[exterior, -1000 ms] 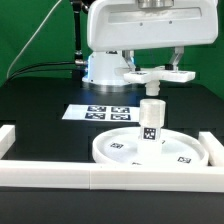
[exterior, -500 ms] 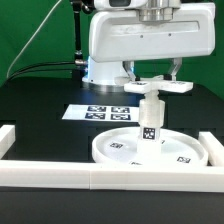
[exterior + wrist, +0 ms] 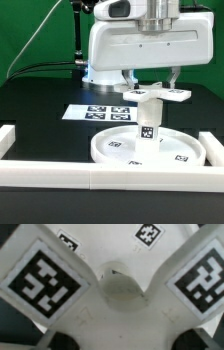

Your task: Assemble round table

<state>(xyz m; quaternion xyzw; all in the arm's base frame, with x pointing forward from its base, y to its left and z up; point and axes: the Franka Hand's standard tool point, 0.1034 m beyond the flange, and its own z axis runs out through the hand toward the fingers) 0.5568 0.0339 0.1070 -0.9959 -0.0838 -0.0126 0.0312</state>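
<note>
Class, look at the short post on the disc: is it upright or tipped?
Upright: the post stands vertical on the disc, beneath the foot the gripper holds.

No words or brand names can be read anywhere. Besides faint handwritten numbers on the foot and the disc, the only signs are black-and-white square tags: on the marker board [image 3: 78, 112], on the disc [image 3: 176, 147], on the post [image 3: 149, 120], and large ones on the foot [image 3: 120, 294].

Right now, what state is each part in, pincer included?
pincer: shut on the foot.
foot: held level, right over the post's top; seated or not, cannot tell.
post: upright on the disc.
disc: lying flat, carrying the post.
</note>
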